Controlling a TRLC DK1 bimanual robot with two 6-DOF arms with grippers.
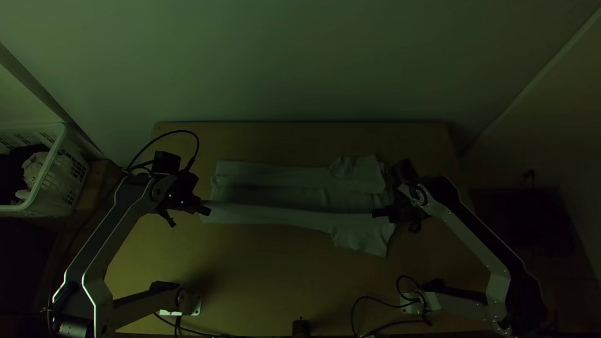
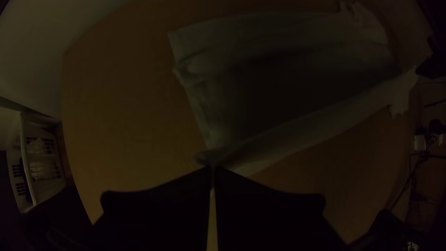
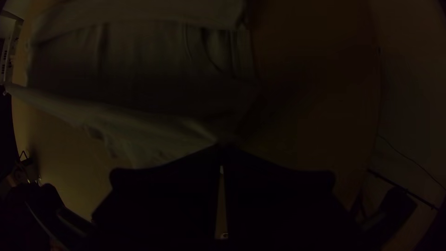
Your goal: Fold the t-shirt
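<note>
The shirt (image 1: 282,216) lies mid-desk (image 1: 282,269), its long axis roughly parallel to the far edge, hem toward the left edge, sleeve end toward the right edge. The left gripper (image 1: 207,211) is clamped on the hem's near corner; the right gripper (image 1: 375,213) is clamped on cloth at the sleeve end. Between these 2 grips runs 1 long ridge.

The shirt (image 1: 275,216) is plain pale grey, the desk (image 1: 275,266) brown, the basket (image 1: 70,168) slotted white, the arms (image 1: 499,285) silver and black, the left end effector (image 1: 206,211) and right end effector (image 1: 375,213) black.
</note>
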